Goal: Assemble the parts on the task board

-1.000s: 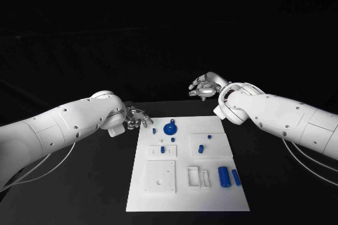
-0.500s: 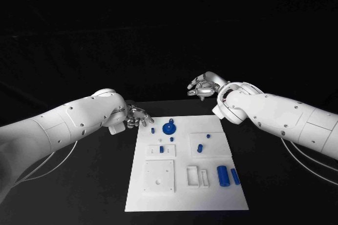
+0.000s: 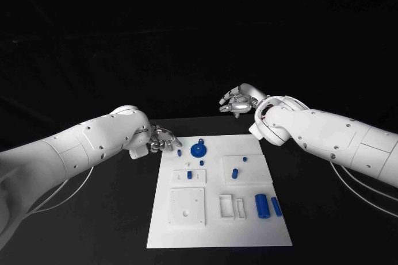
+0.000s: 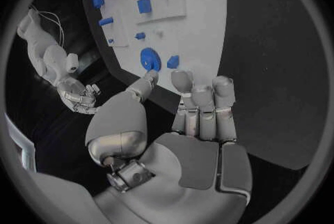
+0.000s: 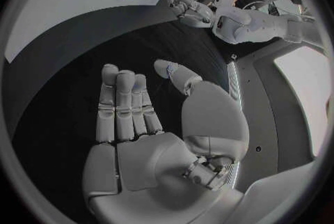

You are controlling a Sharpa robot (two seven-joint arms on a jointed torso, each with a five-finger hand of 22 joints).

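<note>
Our left hand hovers just off the far left corner of the white board, fingers loosely apart and holding nothing; the wrist view shows its fingertips close to the board's edge, near the blue gear. Our right hand is raised beyond the far edge of the board, well apart from the parts, also spread and empty.

In the head view the gear sits at the far end of the board with a small blue peg just to its left. Two larger blue cylinders lie side by side on the near right.

We judge the step in hand to be the left hand's reach for the peg or the gear. To do it well, we should come down from above, pinch one piece only without nudging its neighbour, and keep the right hand clear.
</note>
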